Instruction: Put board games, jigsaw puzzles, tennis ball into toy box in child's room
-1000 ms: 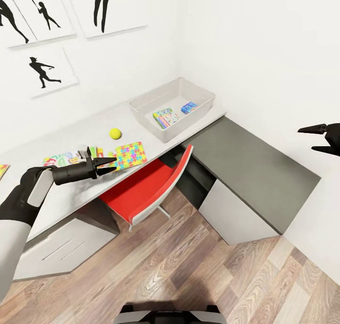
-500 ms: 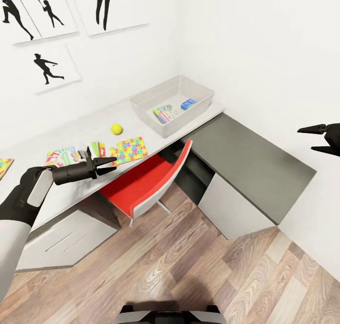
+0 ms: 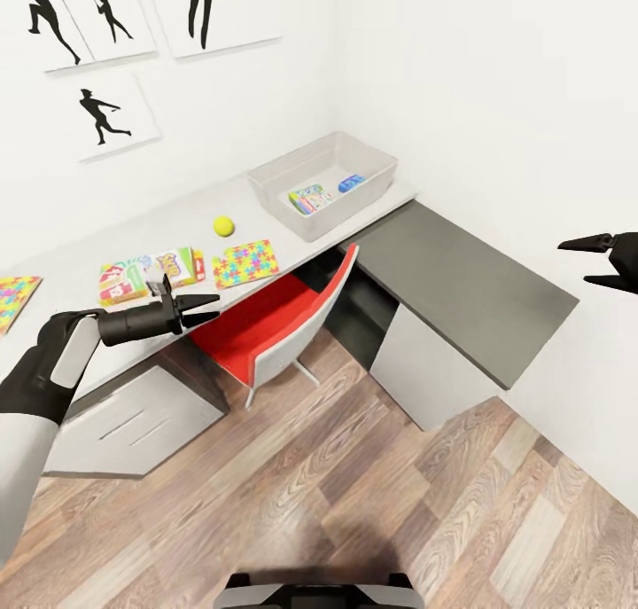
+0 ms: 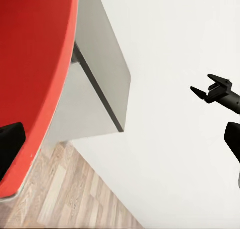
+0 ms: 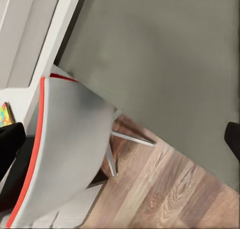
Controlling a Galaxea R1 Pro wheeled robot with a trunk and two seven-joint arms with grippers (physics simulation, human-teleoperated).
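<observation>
Head view, toy box point(image 3: 372, 188): sits on the light-grey tabletop point(image 3: 133, 241) by the corner of the walls; a green board game point(image 3: 307, 198) and a small blue board game point(image 3: 351, 183) lie inside it.
Head view, tennis ball point(image 3: 223, 226): on the tabletop, well apart from the toy box on its left side.
Head view, jigsaw puzzle point(image 3: 245, 262): flat near the tabletop's front edge, just past the ball from the toy box (a second jigsaw puzzle point(image 3: 13, 297) lies much farther that way).
Head view, SKIP-BO board game point(image 3: 146, 273): beside the nearer puzzle, away from the toy box.
Head view, red chair point(image 3: 275, 325): tucked under the tabletop in front of the toy box.
Head view, left pincer point(image 3: 206, 307): spread wide, empty, out over the chair.
Head view, right pincer point(image 3: 589, 261): spread wide, empty, far from the toy box.
Left wrist view: red chair edge, and the right pincer point(image 4: 206, 91) with prongs apart.
Right wrist view: dark-grey tabletop section point(image 5: 165, 64), chair back, wood floor point(image 5: 170, 189).
</observation>
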